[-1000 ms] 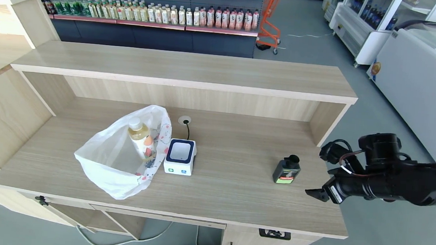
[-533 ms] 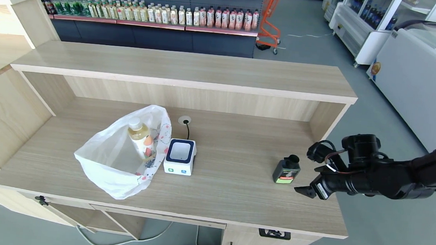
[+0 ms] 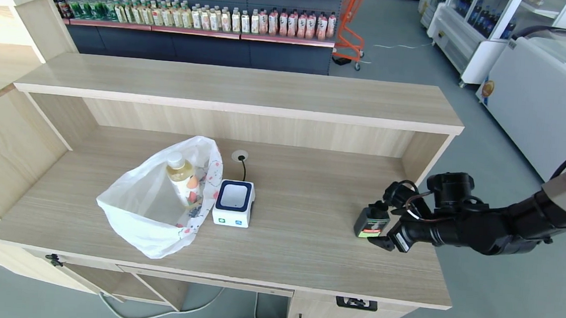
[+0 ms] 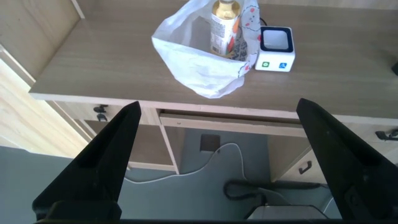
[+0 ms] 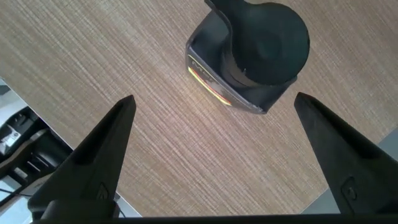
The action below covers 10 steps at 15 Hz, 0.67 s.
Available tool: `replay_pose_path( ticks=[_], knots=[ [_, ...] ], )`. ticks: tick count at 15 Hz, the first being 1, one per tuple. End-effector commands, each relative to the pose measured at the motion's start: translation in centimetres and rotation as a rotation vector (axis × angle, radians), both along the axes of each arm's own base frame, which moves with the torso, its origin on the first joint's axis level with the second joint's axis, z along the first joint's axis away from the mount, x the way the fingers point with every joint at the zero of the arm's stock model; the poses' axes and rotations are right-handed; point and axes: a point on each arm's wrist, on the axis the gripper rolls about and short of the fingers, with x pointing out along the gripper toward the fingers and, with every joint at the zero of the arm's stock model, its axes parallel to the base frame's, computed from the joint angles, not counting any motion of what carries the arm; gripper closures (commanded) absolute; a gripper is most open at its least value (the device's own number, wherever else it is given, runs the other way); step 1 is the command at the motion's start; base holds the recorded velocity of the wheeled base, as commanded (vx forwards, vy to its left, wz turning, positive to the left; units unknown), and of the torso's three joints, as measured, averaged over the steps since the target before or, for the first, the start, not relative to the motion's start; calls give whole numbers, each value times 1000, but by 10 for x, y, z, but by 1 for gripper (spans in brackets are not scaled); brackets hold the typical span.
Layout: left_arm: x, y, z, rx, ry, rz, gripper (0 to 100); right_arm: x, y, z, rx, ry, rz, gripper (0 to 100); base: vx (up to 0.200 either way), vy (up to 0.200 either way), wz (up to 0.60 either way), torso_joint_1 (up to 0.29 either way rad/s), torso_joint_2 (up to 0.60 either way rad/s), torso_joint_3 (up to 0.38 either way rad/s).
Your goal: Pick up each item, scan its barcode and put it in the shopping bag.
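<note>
Leftmost, the left claw (image 4: 219,106) hangs released and holds nothing, out past the front edge of the light wooden worktop (image 3: 296,241). On the worktop sits a white plastic shopping bag with a floral print (image 3: 130,212), with a pale yellow drink bottle (image 3: 180,176) standing upright inside it. Just beside the bag is a white and navy box-shaped barcode scanner (image 3: 233,203). Well apart to the right stands a dark squat bottle with a black cap (image 3: 371,222). The right claw (image 5: 214,102) is at this bottle, released, fingers spread wide.
</note>
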Motion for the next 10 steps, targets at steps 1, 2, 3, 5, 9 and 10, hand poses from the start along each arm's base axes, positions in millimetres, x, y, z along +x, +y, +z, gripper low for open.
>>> replay_pose_path(
  ticks=[1,2,3,5,9,10],
  knots=[
    [0,0,0,0,0,1,0,6,3,-5,-5,-2,10,0,0,0,0,0,0,0],
    [0,0,0,0,0,1,0,8,3,-5,-5,-7,10,0,0,0,0,0,0,0],
    [0,0,0,0,0,1,0,9,6,-8,-5,-4,17,0,0,0,0,0,0,0],
    [0,0,0,0,0,1,0,13,9,-12,-5,-9,23,0,0,0,0,0,0,0],
    [0,0,0,0,0,1,0,15,12,-11,3,-20,28,100,0,0,0,0,0,0],
    [0,0,0,0,0,1,0,13,11,-11,5,-17,28,100,0,0,0,0,0,0]
  ],
)
